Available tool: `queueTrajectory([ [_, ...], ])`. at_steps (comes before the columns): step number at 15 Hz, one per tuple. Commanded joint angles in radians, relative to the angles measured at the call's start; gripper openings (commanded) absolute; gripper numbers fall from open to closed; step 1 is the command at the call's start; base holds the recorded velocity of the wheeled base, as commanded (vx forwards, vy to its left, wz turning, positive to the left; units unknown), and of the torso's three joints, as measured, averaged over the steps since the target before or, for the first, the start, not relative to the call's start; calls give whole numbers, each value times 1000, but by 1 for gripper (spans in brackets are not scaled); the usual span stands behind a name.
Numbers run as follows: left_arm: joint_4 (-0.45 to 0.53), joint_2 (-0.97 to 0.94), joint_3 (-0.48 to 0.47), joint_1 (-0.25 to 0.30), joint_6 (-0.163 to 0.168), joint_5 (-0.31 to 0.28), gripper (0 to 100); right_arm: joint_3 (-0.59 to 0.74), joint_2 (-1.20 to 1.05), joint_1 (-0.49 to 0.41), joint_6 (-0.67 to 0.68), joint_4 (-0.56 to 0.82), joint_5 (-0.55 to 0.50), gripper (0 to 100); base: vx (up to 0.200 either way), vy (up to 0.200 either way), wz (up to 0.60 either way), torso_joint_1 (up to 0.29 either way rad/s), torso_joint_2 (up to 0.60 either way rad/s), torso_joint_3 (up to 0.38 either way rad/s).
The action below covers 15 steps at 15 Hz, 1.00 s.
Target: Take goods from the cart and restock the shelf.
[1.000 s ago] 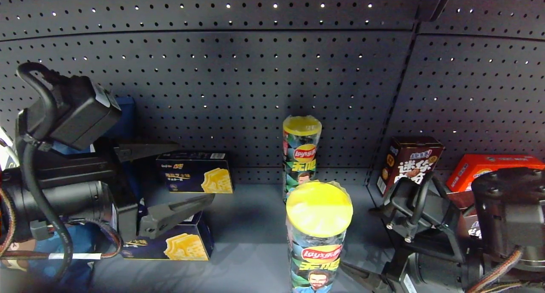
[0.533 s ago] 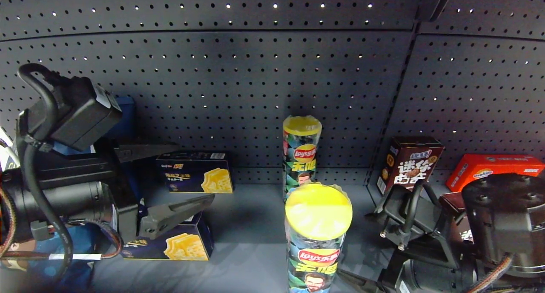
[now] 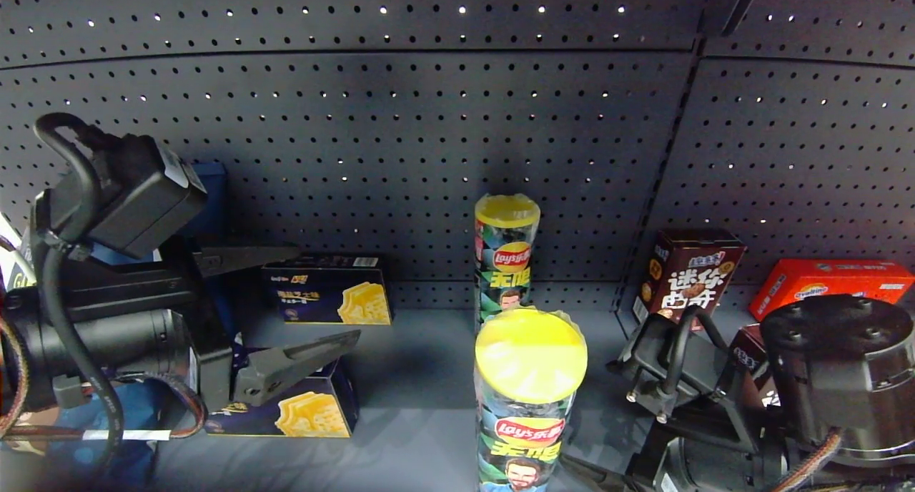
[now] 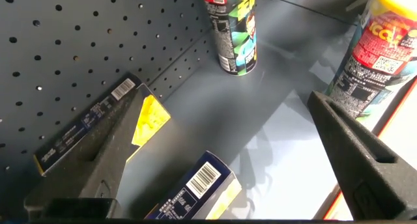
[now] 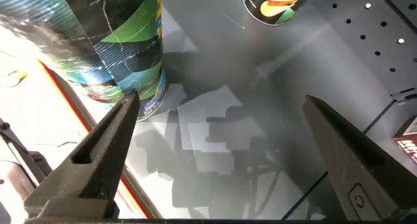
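Item: front chip can (image 3: 530,385), yellow lid, upright at the front edge of the shelf (image 3: 422,377), directly ahead of the rear chip can (image 3: 506,256), which stands against the pegboard back.

Change over the last second: the front chip can sits slightly lower and further left in the head view, while the rear chip can holds the same spot, so the camera is steady and the front can itself has shifted a little. The right arm has also drifted left and down in the same view.

Right gripper (image 5: 221,101): jaws spread wide, nothing between them. The front chip can (image 5: 111,48) stands just beside one finger, outside the gap; whether it touches cannot be told.

Left gripper (image 3: 325,292): jaws wide, empty, hanging over two navy boxes (image 3: 329,292) at the shelf's left end, well apart from both cans.

Other stock: brown box (image 3: 686,270) and orange box (image 3: 822,281) in the right-hand bay.

Assessment: the can appears placed and released. Its nearness to the edge is the risk; a careless withdrawal could tip it off.
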Motion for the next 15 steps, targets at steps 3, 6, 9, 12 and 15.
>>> queueTrajectory([
  [3,0,0,5,0,0,0,100,-1,10,0,0,-2,0,100,0,0,0,0,0,0],
  [6,0,-5,13,0,0,0,100,-2,30,2,-2,-22,1,100,0,0,0,0,0,0],
  [9,0,-13,19,1,0,0,100,1,30,2,-2,-22,1,100,0,0,0,0,0,0],
  [12,0,-14,36,1,0,0,100,17,10,-1,0,-23,-3,100,0,0,0,0,0,0],
  [15,0,-43,62,1,0,0,100,2,-23,-21,0,-23,-8,100,0,0,0,0,0,0],
])
